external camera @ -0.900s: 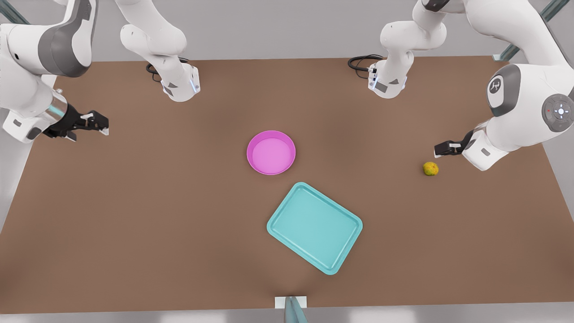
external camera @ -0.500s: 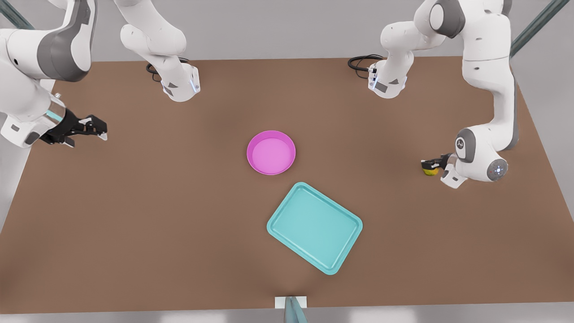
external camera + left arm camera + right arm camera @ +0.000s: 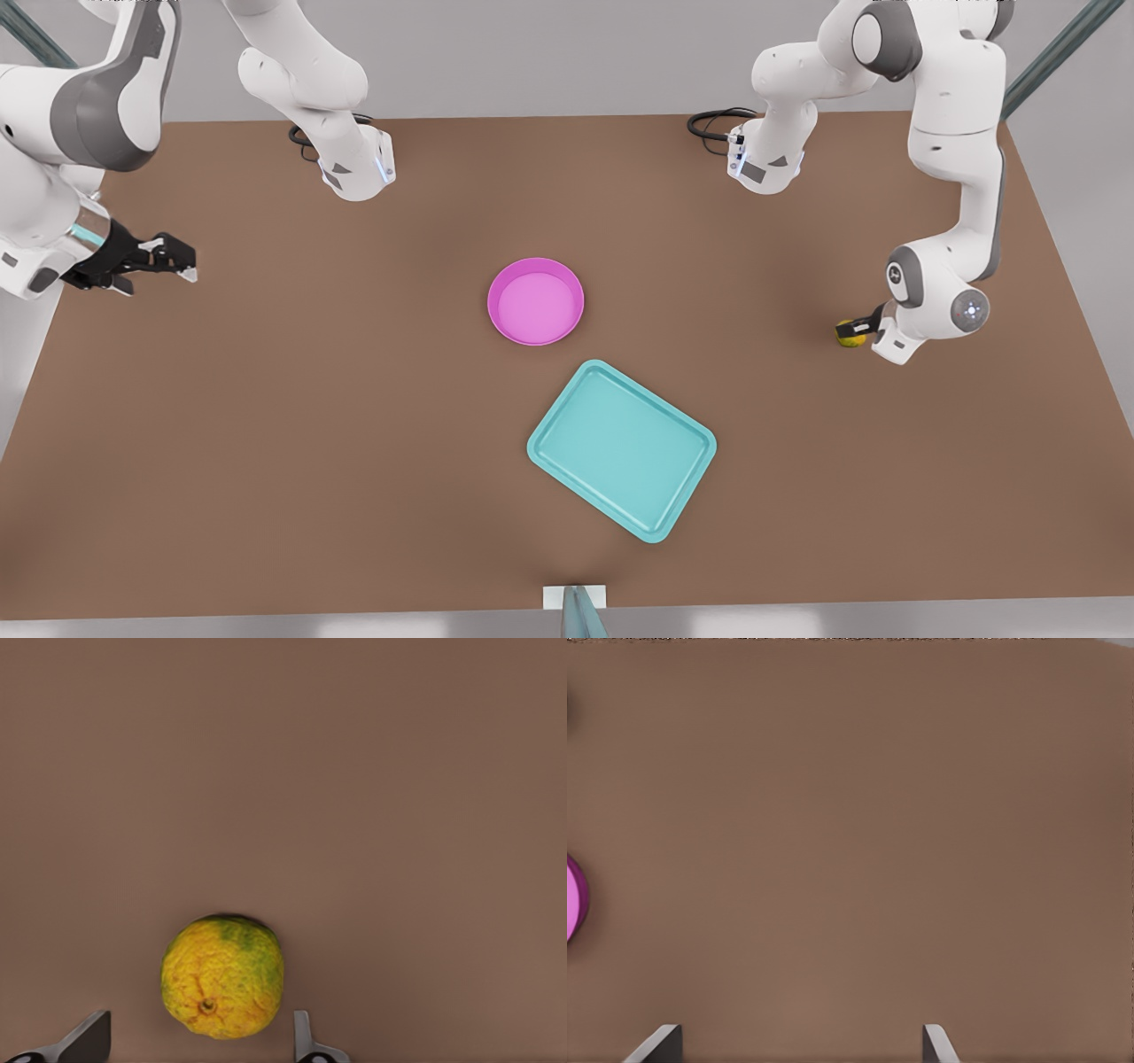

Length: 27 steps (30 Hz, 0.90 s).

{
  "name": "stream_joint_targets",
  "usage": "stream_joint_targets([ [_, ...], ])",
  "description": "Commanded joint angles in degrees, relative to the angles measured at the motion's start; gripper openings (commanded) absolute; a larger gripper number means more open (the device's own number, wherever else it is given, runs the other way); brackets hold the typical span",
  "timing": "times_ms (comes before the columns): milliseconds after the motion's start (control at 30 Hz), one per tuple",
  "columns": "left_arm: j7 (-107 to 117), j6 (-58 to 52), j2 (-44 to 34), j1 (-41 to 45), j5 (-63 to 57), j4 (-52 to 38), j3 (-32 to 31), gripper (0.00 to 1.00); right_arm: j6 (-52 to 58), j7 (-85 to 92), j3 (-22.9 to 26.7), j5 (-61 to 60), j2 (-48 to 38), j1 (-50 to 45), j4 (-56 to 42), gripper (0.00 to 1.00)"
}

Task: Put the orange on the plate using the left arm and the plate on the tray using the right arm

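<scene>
A: Yellow-green, the orange (image 3: pixel 849 335) sits on the brown bench (image 3: pixel 354 425) at the front view's right, well apart from the plate (image 3: pixel 535 301) and tray (image 3: pixel 621 448).
B: The left pincer (image 3: pixel 199 1041) straddles it, fingers spread, not gripping.
A: So it's the grasping step; next it likely needs to clench and lift.
B: The right pincer (image 3: pixel 168 259) waits released at the front view's left.
</scene>
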State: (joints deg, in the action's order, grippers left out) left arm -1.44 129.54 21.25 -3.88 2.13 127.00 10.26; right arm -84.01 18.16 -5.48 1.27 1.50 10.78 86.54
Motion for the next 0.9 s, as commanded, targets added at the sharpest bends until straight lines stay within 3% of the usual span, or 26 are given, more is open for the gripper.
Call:
stream_joint_targets([
  [0, -5.3, 1.4, 1.1, 0.0, -0.1, -0.1, 0.0, 1.00, 1.7, 1.3, -0.1, 0.1, 0.5, -1.4, -0.8, 1.00],
  [667, -5.3, 3.0, 5.0, -0.1, 0.2, -0.4, -0.1, 1.00, 2.6, 1.3, -0.1, 0.3, 1.0, -1.4, -1.2, 1.00],
  [733, -5.3, 3.0, 5.0, -0.1, 0.4, -0.4, -0.1, 0.67, 2.6, 1.3, -0.1, 0.6, 1.7, -1.4, -2.0, 1.00],
  [867, -5.2, 2.8, 4.7, 0.0, 0.5, -0.5, -0.1, 0.67, 2.7, 1.3, -0.1, 0.6, 2.1, -1.4, -2.5, 1.00],
])
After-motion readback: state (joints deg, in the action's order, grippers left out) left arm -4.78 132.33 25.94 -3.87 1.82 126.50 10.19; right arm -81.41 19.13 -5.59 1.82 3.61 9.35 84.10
